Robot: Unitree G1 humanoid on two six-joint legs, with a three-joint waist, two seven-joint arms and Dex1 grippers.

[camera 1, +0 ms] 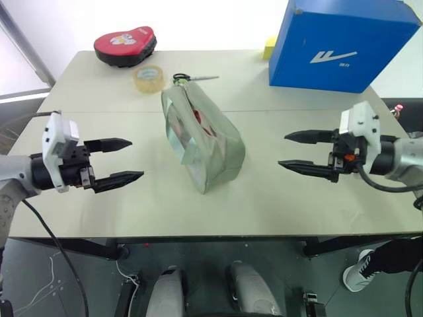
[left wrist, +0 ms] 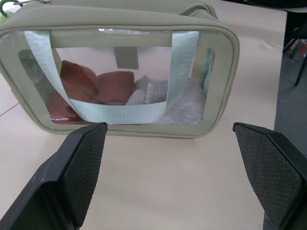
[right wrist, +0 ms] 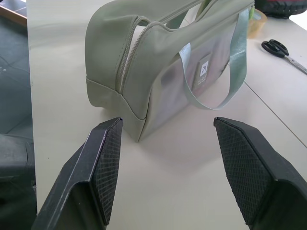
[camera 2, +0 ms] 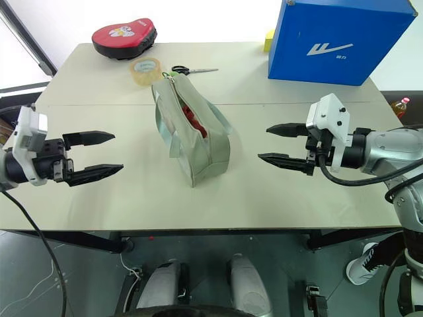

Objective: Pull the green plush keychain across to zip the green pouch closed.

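Note:
The green pouch [camera 1: 201, 135] stands on the table's middle with its zipper open, and red and white items show inside through the clear window [left wrist: 129, 86]. At its far end, a bit of the lime-green plush keychain [left wrist: 4, 6] peeks out by the zipper. My left gripper [camera 1: 135, 158] hovers open to the pouch's left, well apart from it. My right gripper [camera 1: 283, 150] hovers open to its right, also apart. Both point inward at the pouch with nothing between their fingers.
Behind the pouch lie a tape roll [camera 1: 148, 78] and scissors [camera 1: 192, 78]. A red heart-shaped case [camera 1: 125, 45] sits at the back left and a big blue box [camera 1: 344, 43] at the back right, with a small yellow block [camera 1: 269, 47] beside it.

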